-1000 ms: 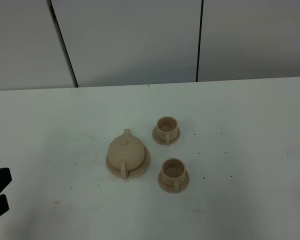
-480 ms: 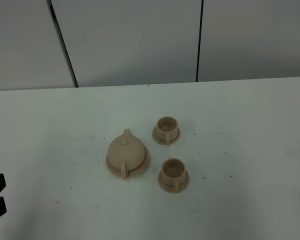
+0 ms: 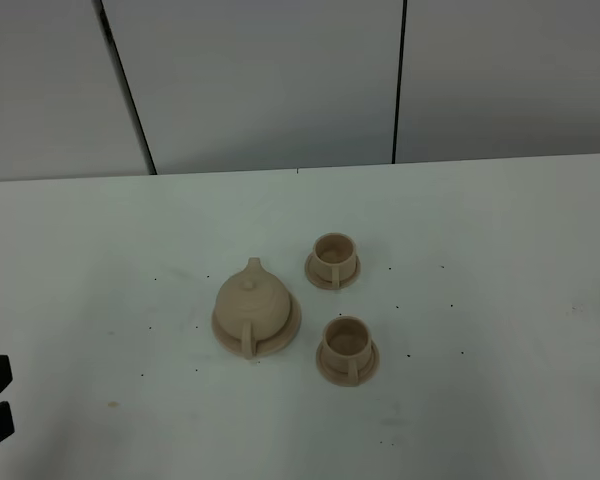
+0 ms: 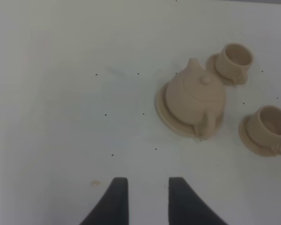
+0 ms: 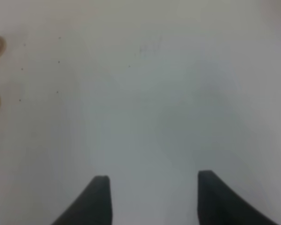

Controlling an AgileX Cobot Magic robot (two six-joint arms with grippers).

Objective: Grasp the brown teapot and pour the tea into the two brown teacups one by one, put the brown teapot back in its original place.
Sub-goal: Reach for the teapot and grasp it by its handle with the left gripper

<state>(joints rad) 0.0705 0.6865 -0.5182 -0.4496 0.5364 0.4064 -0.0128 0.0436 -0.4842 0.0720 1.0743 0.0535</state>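
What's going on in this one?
Nothing is being handled right now. The brown teapot sits on its round plate on the white table, with two brown teacups to its right, one farther back, one nearer. The left hand is open, empty, well short of the teapot. The right hand is open above the table, away from the cups.

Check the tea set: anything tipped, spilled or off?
Nothing stands out. The brown teapot sits upright on its plate; the far teacup and the near teacup stand upright. No puddle on the table, only small dark specks and one tan fleck.
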